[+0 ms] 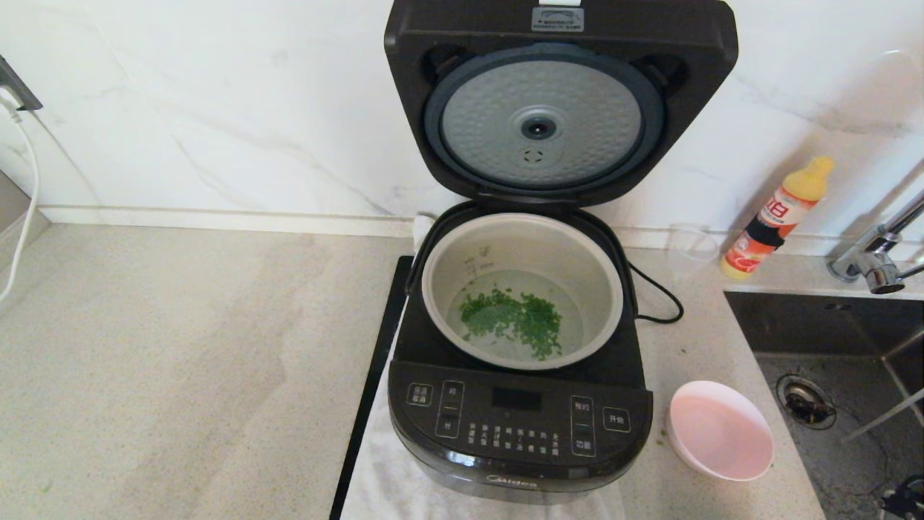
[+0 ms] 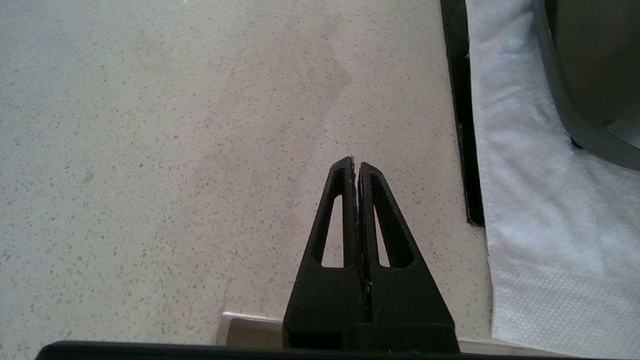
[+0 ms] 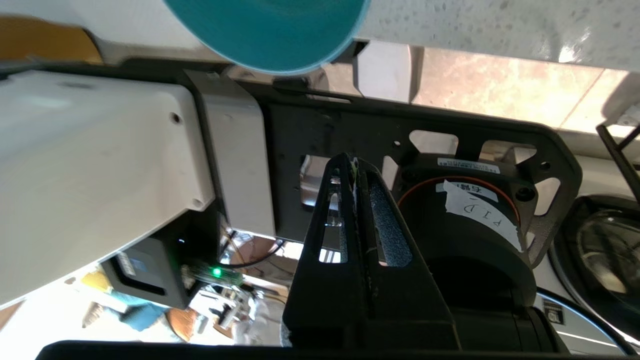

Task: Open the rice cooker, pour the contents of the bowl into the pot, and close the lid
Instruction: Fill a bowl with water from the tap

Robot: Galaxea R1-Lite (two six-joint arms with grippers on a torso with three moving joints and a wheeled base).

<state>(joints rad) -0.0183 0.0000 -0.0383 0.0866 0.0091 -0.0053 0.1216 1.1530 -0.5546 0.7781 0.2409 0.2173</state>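
The black rice cooker (image 1: 520,426) stands mid-counter with its lid (image 1: 541,123) swung fully up, silver disc facing me. The pale pot (image 1: 520,245) inside holds water and chopped green bits (image 1: 512,318). An empty pink bowl (image 1: 718,433) sits upright on the counter to the cooker's right. Only a bit of my right gripper shows in the head view, at the bottom right corner. My left gripper (image 2: 356,165) is shut and empty above bare counter, to the left of the cooker's side (image 2: 575,75). My right gripper (image 3: 354,162) is shut, a small green scrap stuck at its tips, pointing at my own body below the counter's edge.
A white cloth (image 2: 525,175) and a black strip (image 1: 375,375) lie under the cooker. Its cord (image 1: 660,296) loops behind right, near a clear cup (image 1: 693,245) and an orange bottle (image 1: 779,217). Sink (image 1: 852,404) and tap (image 1: 877,253) lie far right. A teal rounded shape (image 3: 270,30) edges the right wrist view.
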